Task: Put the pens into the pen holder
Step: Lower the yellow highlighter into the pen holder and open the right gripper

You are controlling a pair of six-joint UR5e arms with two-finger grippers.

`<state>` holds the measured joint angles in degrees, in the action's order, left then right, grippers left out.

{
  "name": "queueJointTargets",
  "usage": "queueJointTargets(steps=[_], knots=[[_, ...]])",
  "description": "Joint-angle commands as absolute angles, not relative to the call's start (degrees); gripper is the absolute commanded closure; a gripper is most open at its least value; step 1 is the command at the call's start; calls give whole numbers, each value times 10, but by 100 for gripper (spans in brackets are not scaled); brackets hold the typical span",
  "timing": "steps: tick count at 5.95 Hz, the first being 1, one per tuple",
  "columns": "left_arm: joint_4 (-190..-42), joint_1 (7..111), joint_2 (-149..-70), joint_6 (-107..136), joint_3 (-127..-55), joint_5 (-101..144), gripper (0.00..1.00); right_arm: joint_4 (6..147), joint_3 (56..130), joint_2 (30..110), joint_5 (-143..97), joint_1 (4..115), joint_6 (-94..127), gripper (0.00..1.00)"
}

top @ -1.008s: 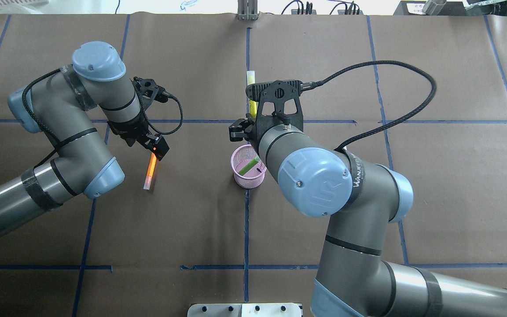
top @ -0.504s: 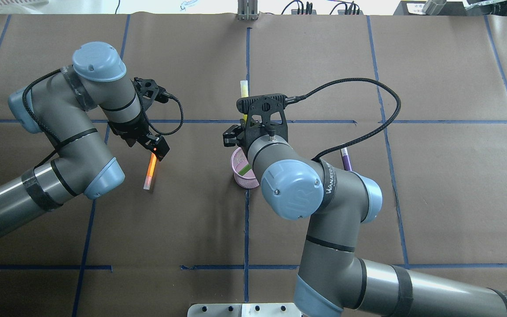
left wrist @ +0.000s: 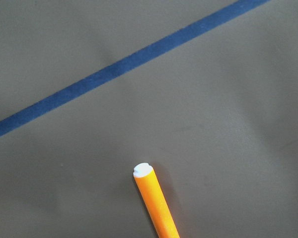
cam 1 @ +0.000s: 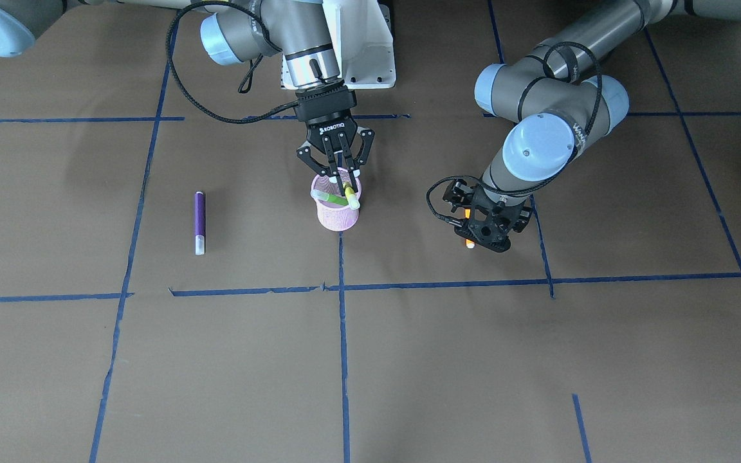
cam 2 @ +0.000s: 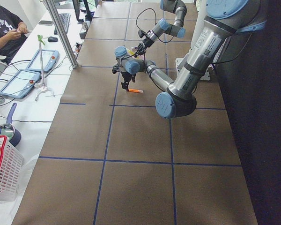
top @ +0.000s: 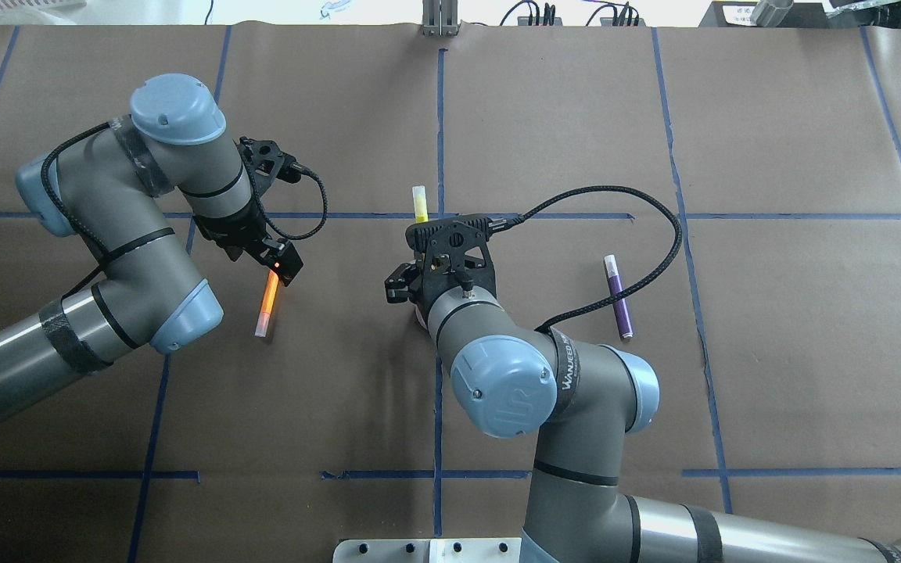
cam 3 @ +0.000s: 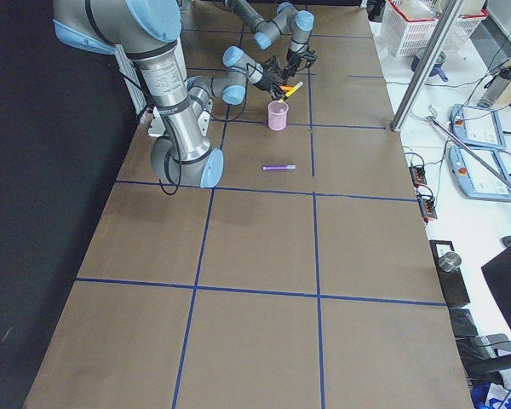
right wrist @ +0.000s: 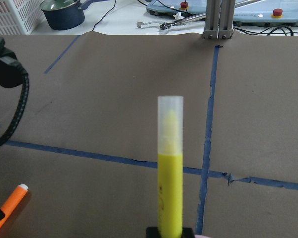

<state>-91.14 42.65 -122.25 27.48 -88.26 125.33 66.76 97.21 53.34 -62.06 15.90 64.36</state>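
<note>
The pink mesh pen holder stands at the table's middle with a green pen leaning across its mouth. My right gripper is shut on a yellow pen, held tilted just above the holder, pale cap pointing away from the robot. In the overhead view my right wrist hides the holder. My left gripper is down at the far end of the orange pen and is wide open; the pen lies low on the table. The purple pen lies free on the table to the right.
Blue tape lines cross the brown table cover. A metal post stands at the far edge and the robot's base plate at the near edge. The right arm's cable loops over the table near the purple pen.
My right arm has drawn back toward the robot and leftward with the yellow pen, now covering the holder in the overhead view and uncovering the purple pen. The left arm has not moved.
</note>
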Motion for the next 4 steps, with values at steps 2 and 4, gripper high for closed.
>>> queueJointTargets(steps=[2,4], knots=[[-911,426,-1223,274,-882,1253,0,666,974,548,-607,152,642,100],[-911,426,-1223,274,-883,1253,0,666,973,555,-606,152,642,100]])
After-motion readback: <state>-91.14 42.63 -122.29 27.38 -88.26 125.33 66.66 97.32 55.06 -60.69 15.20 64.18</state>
